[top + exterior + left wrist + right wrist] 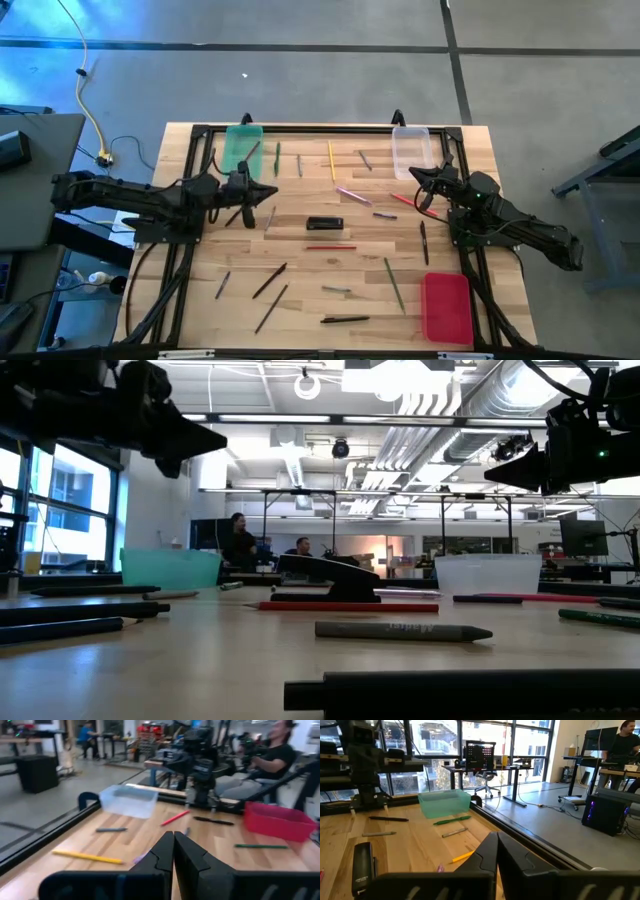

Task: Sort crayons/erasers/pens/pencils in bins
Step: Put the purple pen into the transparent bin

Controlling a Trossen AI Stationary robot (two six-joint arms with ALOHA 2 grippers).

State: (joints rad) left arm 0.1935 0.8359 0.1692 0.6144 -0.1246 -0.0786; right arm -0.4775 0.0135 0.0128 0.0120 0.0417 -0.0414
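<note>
Thin pens [268,281] and pencils [331,160] lie scattered on the grained wooden table [300,290]. Left gripper [268,193] and right gripper [418,175] hover, fingers closed, empty. Shallow plastic bins [240,147] sit at the edges.

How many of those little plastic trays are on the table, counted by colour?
translucent green plastic tray: 1
clear plastic tray: 1
solid red plastic tray: 1
Total: 3
</note>
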